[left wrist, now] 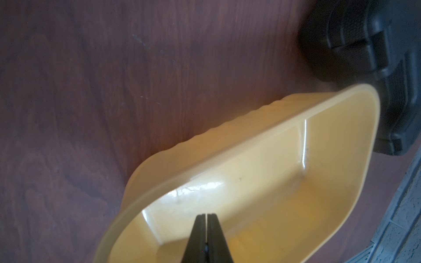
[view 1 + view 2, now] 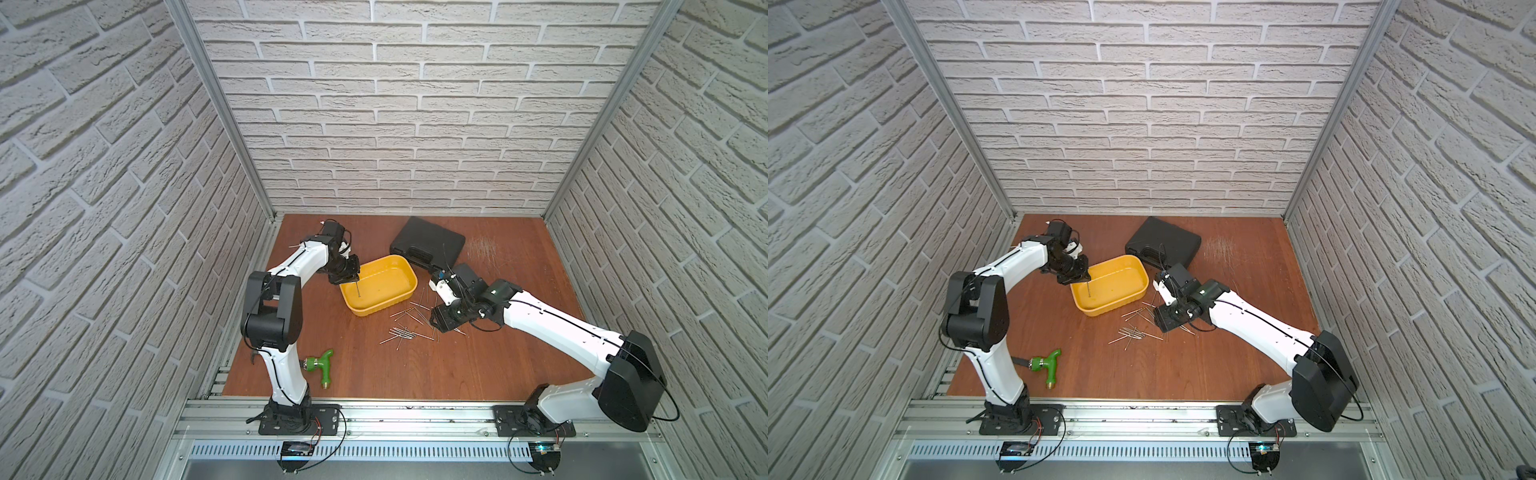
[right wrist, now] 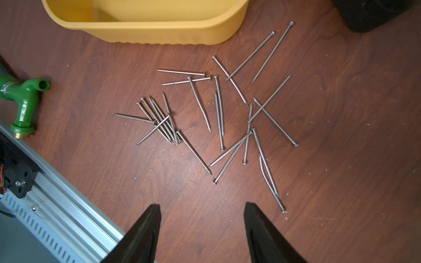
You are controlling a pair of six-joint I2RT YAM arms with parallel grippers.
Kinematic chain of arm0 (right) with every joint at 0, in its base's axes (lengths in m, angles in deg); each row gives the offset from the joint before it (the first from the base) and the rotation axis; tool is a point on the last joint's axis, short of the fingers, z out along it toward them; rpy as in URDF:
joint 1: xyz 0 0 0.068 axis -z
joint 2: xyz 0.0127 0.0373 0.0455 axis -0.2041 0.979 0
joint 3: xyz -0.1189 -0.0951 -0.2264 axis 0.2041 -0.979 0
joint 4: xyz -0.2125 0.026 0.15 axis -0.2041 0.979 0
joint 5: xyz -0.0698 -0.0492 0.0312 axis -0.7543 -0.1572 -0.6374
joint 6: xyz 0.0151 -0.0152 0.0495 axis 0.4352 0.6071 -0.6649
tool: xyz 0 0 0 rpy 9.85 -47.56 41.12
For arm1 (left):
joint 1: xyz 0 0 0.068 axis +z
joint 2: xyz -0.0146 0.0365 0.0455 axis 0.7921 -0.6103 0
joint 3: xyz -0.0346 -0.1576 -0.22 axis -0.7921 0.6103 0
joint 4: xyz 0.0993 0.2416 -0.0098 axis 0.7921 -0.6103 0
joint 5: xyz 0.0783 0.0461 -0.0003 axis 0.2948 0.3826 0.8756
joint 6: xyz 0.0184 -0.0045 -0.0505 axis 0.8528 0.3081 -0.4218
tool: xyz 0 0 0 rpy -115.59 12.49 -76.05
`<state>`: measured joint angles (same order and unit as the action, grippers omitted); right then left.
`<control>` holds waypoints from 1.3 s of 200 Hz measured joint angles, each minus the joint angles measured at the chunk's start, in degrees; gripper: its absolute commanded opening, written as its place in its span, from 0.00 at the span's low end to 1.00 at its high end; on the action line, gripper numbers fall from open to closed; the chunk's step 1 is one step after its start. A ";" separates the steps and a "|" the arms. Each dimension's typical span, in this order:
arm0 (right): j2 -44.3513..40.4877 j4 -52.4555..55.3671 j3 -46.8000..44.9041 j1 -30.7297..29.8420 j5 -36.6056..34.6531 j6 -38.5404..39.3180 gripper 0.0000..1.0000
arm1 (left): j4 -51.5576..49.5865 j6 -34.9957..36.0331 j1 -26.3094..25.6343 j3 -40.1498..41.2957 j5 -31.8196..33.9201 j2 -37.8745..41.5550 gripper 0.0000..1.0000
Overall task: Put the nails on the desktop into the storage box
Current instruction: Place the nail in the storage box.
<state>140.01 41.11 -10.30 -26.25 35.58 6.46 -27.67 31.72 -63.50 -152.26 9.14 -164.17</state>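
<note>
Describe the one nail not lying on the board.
Find the shallow yellow plastic tub on the brown wooden board. Over one end, the left pincer is shut on a thin grey metal nail. It alone hangs upright; the other nails lie flat beside the tub.

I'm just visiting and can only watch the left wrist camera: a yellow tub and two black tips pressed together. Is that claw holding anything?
Observer: Yes. In both top views one nail hangs straight down from the left gripper over the tub.
Visitor: Where are the others?
Observer: The loose nails lie scattered and crossing on the wooden board beside the tub.
Visitor: And the other claw?
Observer: The right gripper hovers at the edge of that pile, jaws open, holding nothing.
</note>
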 measured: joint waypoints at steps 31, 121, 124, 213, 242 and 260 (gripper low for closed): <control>2.54 0.31 -0.46 0.11 -1.09 -0.22 0.64 | 1.16 -0.42 -1.07 0.09 0.24 -1.07 0.00; 5.31 1.36 -2.80 7.28 -1.64 2.99 0.62 | 2.12 -1.03 -1.73 1.05 0.26 -2.80 0.17; 5.64 1.49 -2.71 7.58 -1.57 3.28 0.63 | 2.16 -1.01 -1.73 1.09 0.26 -2.80 0.18; 14.67 4.09 6.80 10.78 -2.23 10.78 0.59 | 2.25 -1.29 -1.73 1.73 0.26 -2.45 0.30; 19.17 4.28 9.51 10.78 -3.08 12.76 0.58 | 2.08 -1.33 -1.79 3.23 0.00 0.61 0.34; 21.22 4.52 9.88 10.82 -3.98 13.81 0.57 | 2.01 -1.62 -2.05 4.31 -0.24 4.11 0.38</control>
<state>161.23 45.63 -0.42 -15.43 31.60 20.27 -25.66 30.10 -65.55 -147.96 8.90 -160.06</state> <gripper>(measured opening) 0.573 0.357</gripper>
